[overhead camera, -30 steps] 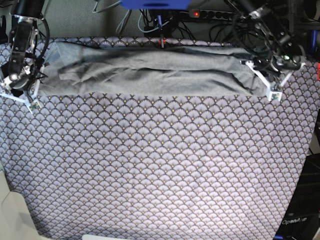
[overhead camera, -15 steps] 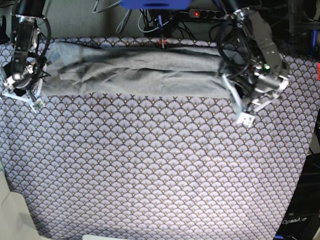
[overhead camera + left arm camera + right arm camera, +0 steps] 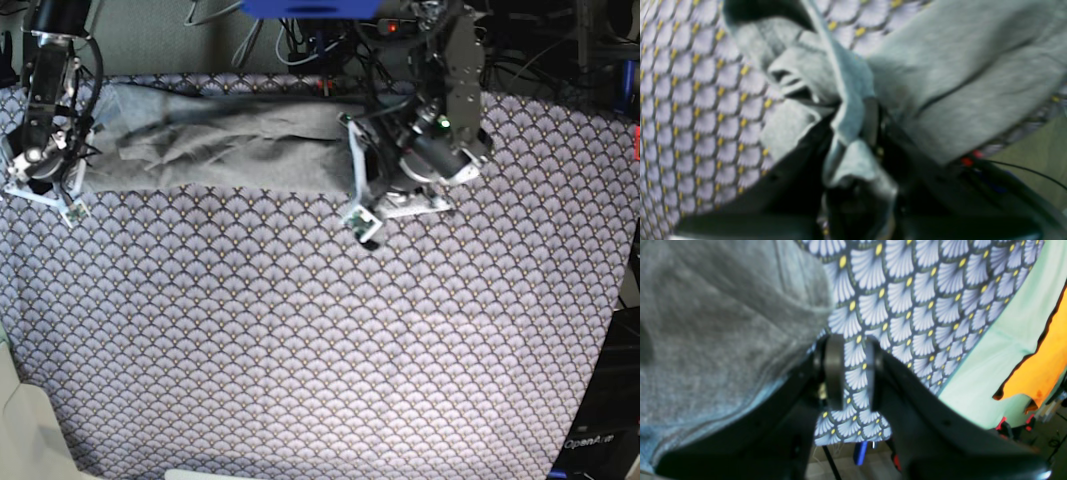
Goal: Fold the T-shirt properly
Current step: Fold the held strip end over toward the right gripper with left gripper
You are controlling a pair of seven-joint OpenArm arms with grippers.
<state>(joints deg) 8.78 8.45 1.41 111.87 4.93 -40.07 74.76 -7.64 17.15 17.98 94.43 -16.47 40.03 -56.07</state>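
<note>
Desk covered by purple fan-patterned tablecloth (image 3: 320, 340); cables and a power strip (image 3: 420, 28) along the top edge. T-shirt (image 3: 230, 140) lay bunched across upper left. Left claw (image 3: 857, 133), upper centre, was clamped on a T-shirt fold. Right claw (image 3: 853, 370), far left, stood slightly parted, empty, beside the cloth.
</note>
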